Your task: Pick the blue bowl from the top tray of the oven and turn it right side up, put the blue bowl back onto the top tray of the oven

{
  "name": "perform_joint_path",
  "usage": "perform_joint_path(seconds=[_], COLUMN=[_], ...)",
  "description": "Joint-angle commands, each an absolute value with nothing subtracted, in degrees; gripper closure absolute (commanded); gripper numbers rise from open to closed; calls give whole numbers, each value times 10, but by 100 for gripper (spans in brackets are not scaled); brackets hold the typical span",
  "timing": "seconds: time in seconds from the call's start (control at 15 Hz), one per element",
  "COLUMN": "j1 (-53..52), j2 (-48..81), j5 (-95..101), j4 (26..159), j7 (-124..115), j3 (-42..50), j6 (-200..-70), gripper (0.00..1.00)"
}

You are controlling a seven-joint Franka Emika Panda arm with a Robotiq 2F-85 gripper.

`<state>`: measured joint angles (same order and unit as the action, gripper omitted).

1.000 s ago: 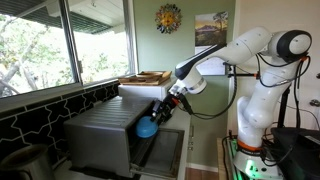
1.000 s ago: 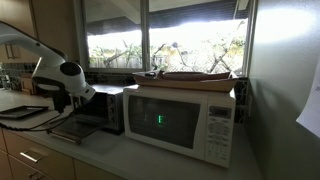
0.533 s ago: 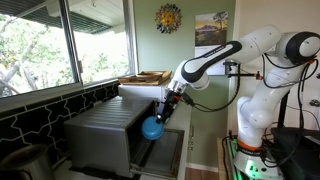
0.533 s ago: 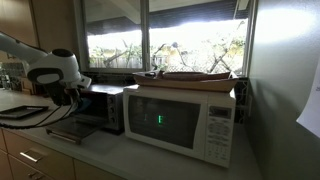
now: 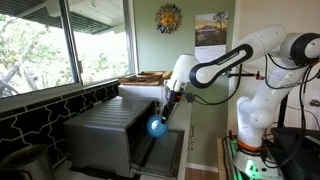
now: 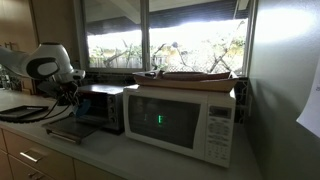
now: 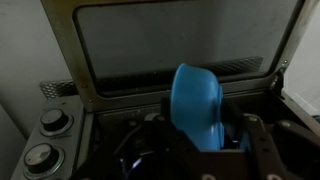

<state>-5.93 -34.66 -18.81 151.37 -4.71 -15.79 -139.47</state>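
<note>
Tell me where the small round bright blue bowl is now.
In an exterior view, the gripper holds the blue bowl in the air, in front of the grey metal oven.

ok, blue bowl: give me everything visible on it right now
The blue bowl is small, round, bright blue, plain and smooth, and looks like plastic. It is clamped in the hand and stands on edge, tilted, in the wrist view. It hangs in the air in front of the oven, off any tray, touching only the hand.
</note>
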Motion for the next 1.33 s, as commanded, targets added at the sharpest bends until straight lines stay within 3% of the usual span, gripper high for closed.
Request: perform_joint_path(seconds=[0.0, 1.27], j1=[-73, -97], j2=[-374, -355], j5=[-104, 228], j4=[1502, 1469], j7=[-73, -43], j3=[-161, -245], j6=[-1340, -1351], gripper=[73, 73])
